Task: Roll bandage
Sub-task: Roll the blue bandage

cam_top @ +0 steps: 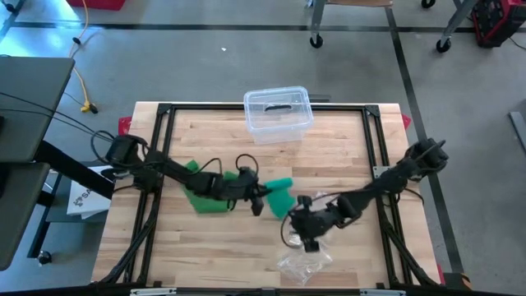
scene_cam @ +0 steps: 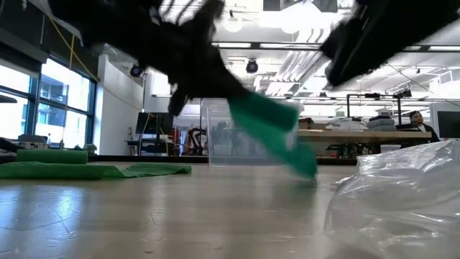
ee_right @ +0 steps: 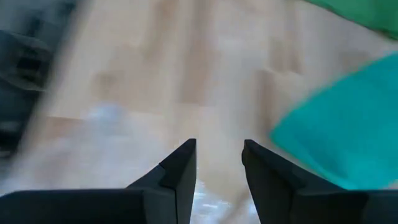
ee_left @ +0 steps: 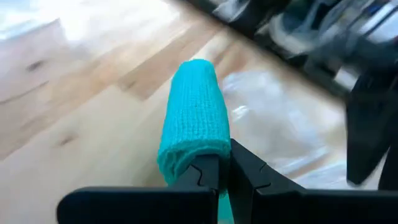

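Note:
My left gripper [cam_top: 261,200] is shut on a teal-green rolled bandage [ee_left: 194,112] near the table's middle. In the low view the bandage roll [scene_cam: 272,128] slants down toward the wood. A second green bandage [cam_top: 204,196] lies partly unrolled and flat on the table under my left arm. My right gripper [ee_right: 219,163] hangs open just right of the held roll, above a clear plastic bag [cam_top: 304,261], with nothing between its fingers. My left gripper pinches the roll's near end [ee_left: 186,163] between its two fingers, which lie along the roll and slant downward from the table's left. The roll sticks out past the fingertips and tilts down. Whether its far end [scene_cam: 307,170] rests on the wood I cannot tell.
A clear lidded plastic box [cam_top: 278,113] stands at the table's far edge, in the middle. The crumpled plastic bag [scene_cam: 402,205] lies near the front edge, right of centre. Bare wood shows at the front left and far right.

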`<action>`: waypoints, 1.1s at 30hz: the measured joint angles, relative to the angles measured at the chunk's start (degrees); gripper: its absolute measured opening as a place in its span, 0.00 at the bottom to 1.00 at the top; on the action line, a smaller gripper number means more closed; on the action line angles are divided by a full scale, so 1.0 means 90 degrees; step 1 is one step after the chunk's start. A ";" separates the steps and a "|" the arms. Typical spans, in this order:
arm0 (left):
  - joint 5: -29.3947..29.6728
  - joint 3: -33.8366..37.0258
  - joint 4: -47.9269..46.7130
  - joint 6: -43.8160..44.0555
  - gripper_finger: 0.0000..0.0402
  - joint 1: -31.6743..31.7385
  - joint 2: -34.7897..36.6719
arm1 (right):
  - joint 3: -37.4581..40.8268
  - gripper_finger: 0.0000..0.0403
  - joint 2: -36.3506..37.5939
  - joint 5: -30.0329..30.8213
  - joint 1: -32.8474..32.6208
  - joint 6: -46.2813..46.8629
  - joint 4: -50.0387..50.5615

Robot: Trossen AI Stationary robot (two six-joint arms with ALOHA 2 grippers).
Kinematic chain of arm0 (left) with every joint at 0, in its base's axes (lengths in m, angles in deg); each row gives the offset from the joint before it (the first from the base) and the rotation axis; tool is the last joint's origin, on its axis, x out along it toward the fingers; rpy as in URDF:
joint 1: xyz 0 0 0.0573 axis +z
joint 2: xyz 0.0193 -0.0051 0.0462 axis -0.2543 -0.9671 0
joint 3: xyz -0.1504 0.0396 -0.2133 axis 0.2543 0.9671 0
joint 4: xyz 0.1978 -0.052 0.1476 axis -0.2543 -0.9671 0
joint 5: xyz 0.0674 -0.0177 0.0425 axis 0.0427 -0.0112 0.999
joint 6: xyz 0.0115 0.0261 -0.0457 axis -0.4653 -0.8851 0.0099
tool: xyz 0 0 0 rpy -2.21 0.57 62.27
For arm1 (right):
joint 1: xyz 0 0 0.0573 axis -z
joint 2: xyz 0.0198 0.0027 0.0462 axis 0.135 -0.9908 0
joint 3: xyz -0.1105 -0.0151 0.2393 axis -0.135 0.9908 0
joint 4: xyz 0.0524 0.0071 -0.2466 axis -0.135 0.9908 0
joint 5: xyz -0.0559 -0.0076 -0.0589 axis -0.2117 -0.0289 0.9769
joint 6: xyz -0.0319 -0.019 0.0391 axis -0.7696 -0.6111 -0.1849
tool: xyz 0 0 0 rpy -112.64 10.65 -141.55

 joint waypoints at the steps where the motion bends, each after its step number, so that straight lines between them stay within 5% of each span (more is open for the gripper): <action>1: -0.0001 0.0000 -0.0062 -0.0001 0.01 0.0084 -0.0114 | 0.0071 0.31 -0.0024 0.0044 0.0137 -0.0018 -0.0004; 8: -0.0070 -0.0007 0.0191 -0.0001 0.01 0.0369 -0.0945 | 0.0520 0.30 -0.0047 -0.0011 0.0932 -0.0592 -0.0312; 20: -0.0006 -0.0006 0.0610 -0.0016 0.01 0.0364 -0.1252 | 0.0556 0.29 -0.0114 -0.1426 0.2224 -0.1152 -0.0417; 33: 0.0097 -0.0002 0.0484 -0.0065 0.01 0.0403 -0.1252 | 0.0527 0.06 -0.1200 -0.1519 0.1523 -0.0698 -0.0896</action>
